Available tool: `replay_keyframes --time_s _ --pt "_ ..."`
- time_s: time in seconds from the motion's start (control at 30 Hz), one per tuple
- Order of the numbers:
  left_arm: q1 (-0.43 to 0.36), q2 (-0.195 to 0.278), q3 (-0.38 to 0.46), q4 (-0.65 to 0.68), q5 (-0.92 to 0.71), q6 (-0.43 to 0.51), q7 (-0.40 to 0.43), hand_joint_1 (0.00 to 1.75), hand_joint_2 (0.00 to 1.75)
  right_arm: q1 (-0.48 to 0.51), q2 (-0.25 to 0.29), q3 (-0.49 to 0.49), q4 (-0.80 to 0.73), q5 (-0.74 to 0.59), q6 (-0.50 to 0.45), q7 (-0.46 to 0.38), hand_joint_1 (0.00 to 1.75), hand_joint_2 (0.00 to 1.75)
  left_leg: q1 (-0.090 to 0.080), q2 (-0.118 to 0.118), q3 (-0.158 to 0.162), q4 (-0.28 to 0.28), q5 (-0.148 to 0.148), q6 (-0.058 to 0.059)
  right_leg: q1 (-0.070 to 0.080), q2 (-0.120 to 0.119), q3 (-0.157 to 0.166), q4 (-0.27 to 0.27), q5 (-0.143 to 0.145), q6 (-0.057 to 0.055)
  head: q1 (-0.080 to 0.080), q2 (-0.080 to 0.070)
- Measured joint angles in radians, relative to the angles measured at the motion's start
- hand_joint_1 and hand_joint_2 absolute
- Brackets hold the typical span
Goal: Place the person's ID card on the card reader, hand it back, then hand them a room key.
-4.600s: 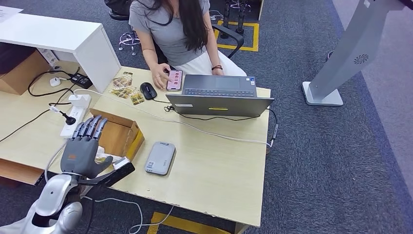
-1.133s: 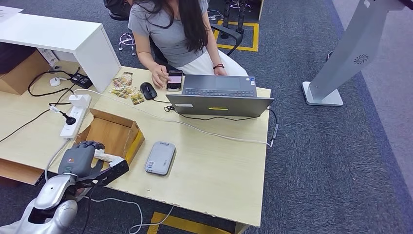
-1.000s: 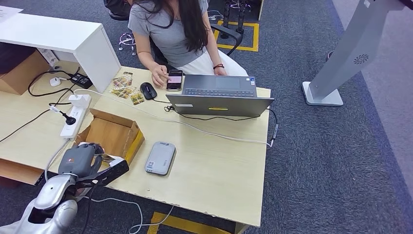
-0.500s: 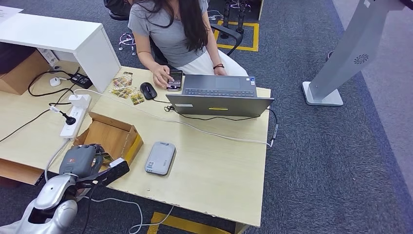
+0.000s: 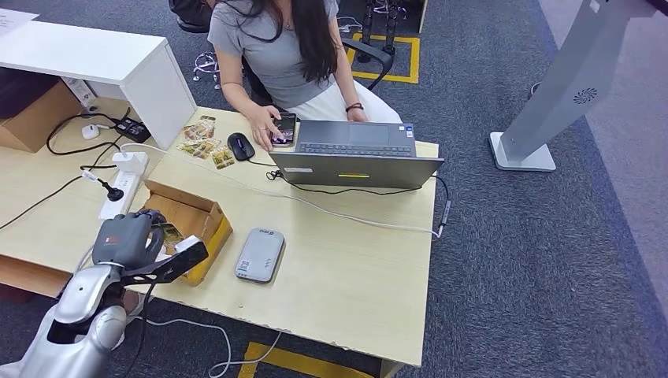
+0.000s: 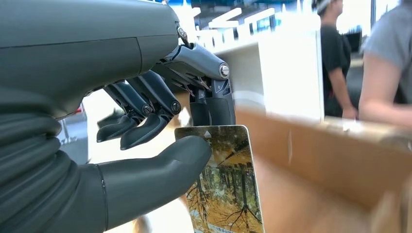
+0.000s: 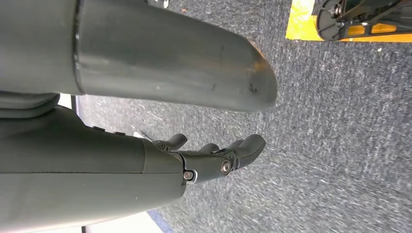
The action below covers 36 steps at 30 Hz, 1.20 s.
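- The robot's left hand (image 5: 126, 239) hovered at the near end of an open cardboard box (image 5: 194, 217) on the light wooden bench (image 5: 346, 268), its fingers curled inward.
- Seen from the left wrist, the thick grey thumb (image 6: 160, 167) and the darker fingers (image 6: 145, 128) pinched a room key (image 6: 226, 182), a card printed with yellow autumn trees, held upright above the brown wall of the cardboard box.
- In the head view, an edge of that card (image 5: 167, 234) showed just beside the fist, over the box's interior.
- The grey card reader (image 5: 259, 254) lay flat on the bench just beside the box, apart from the hand.
- More cards of the same printed kind (image 5: 201, 142) lay spread near the far edge of the bench, next to a black mouse (image 5: 239, 146).
- A person (image 5: 276, 47) in a grey top sat across the bench, one hand on a phone (image 5: 283, 130) beside an open laptop (image 5: 354, 153).
- A white power strip (image 5: 118, 185) and black cables (image 5: 71, 134) lay on the adjoining surface to the left.
- The right hand (image 7: 214, 155) hung over grey carpet (image 7: 340, 145), fingers loosely curled and apart, with nothing in them.
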Motion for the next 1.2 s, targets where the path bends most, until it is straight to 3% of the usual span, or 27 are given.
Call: replay_keyframes --time_s 0.37,0.53,0.63,0.9,1.2 --pt "-0.280 0.000 -0.068 0.065 -0.055 0.000 -0.004 1.75 1.75 -0.011 0.019 0.008 -0.004 -0.002 -0.082 0.037 0.00 0.00 0.000 0.001 0.000 0.000 0.001 0.000 0.000 0.001 0.001 0.000 0.003 -0.001 0.000 0.000" --pt "-0.391 0.000 -0.099 0.109 -0.102 0.098 -0.004 1.75 1.75 -0.014 0.023 0.015 -0.007 0.001 -0.079 0.036 0.00 0.00 0.000 0.001 -0.001 0.000 0.002 0.000 0.000 0.001 0.000 0.000 0.003 -0.001 0.000 0.000" --pt "-0.477 0.000 -0.114 0.151 -0.126 0.140 -0.004 1.75 1.75 -0.015 0.023 0.025 -0.009 0.003 -0.073 0.035 0.00 0.00 0.000 0.001 -0.001 0.000 0.002 0.000 0.000 0.002 0.000 0.000 0.004 -0.001 0.000 0.000" --pt "-0.683 -0.010 -0.187 0.342 -0.232 0.142 0.013 1.75 1.75 -0.017 0.023 0.032 -0.012 0.002 -0.056 0.027 0.00 0.00 0.000 0.001 -0.001 0.000 0.003 0.000 0.000 0.002 0.000 0.001 0.005 0.000 0.000 0.000" --pt "-0.769 -0.032 -0.234 0.473 -0.268 0.164 0.029 1.75 1.75 -0.018 0.023 0.033 -0.012 0.002 -0.053 0.025 0.00 0.00 0.000 0.002 -0.001 0.000 0.003 -0.001 0.000 0.003 -0.001 0.001 0.005 0.000 0.000 0.000"
